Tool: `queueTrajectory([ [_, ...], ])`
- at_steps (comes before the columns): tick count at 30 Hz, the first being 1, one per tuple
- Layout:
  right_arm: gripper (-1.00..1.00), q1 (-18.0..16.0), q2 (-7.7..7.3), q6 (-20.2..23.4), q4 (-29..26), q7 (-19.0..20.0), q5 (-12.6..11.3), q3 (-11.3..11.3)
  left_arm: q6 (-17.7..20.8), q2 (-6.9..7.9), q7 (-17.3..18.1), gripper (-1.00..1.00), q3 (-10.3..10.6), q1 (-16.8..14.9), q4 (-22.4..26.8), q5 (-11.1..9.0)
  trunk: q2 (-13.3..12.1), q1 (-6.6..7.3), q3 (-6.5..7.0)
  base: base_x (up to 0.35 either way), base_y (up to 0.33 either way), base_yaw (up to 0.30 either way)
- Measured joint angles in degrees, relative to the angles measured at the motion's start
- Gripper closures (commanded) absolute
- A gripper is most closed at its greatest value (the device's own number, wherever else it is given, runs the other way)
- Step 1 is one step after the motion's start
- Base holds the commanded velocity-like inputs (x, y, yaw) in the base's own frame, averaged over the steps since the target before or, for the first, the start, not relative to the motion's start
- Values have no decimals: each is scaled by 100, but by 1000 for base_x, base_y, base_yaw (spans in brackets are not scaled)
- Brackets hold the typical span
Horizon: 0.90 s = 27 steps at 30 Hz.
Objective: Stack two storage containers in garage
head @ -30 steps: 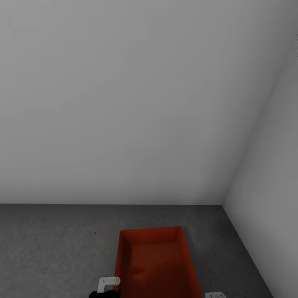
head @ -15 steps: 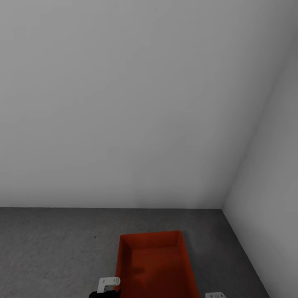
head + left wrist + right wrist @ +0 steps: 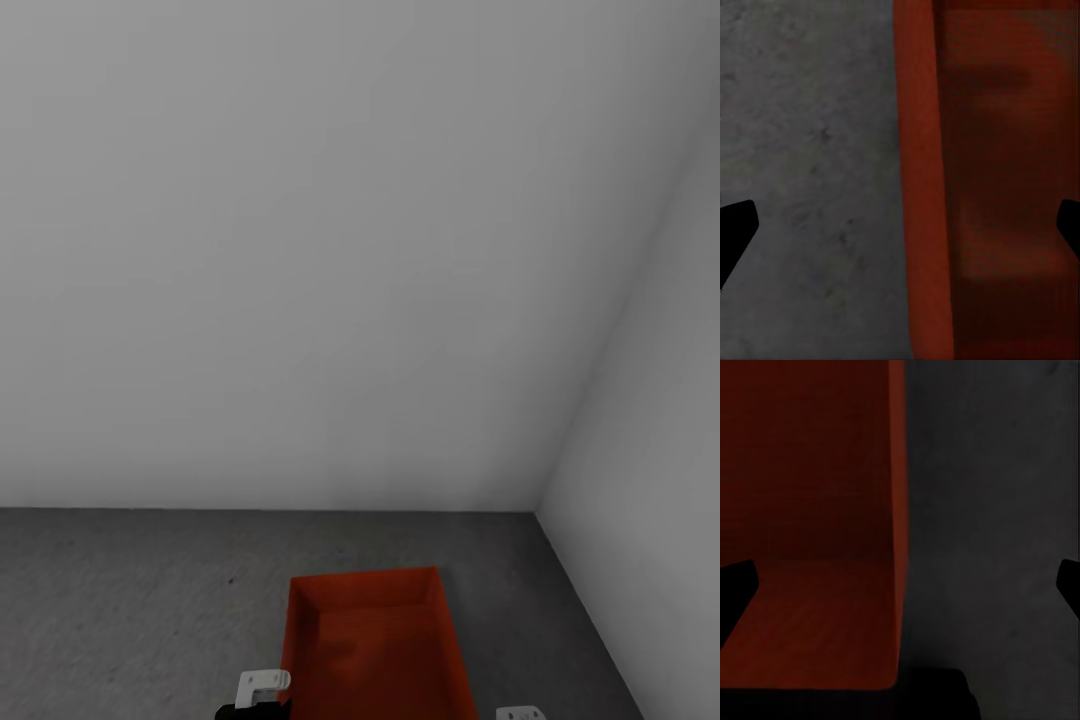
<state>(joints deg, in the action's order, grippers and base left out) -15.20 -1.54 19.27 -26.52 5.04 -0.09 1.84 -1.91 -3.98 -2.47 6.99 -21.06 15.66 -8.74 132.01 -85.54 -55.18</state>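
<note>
An orange-red storage container rests on the dark grey garage floor, near the corner of two pale walls, with its open top up. My left gripper is open; its dark fingertips stand wide apart on either side of the container's left long wall. My right gripper is open too, straddling the right long wall with floor on its outer side. In the head view, white gripper parts flank the container's near end. Neither gripper touches the container.
A plain grey back wall and a side wall meet in a corner at the right, close behind the container. Bare speckled floor stretches to the left of the container and in a narrower strip to its right.
The whole head picture has slid down slightly, so the camera has moved. The container and the floor line sit lower in the view, while the gripper parts keep their place in the picture.
</note>
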Motion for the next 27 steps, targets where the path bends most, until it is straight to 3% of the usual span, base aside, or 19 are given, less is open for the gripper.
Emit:
queueTrajectory([
  [27,-100,0,0,0,0,-5,0,0,0,3,0,-100,0,0,3,0,-1083,593,485,0,0,0],
])
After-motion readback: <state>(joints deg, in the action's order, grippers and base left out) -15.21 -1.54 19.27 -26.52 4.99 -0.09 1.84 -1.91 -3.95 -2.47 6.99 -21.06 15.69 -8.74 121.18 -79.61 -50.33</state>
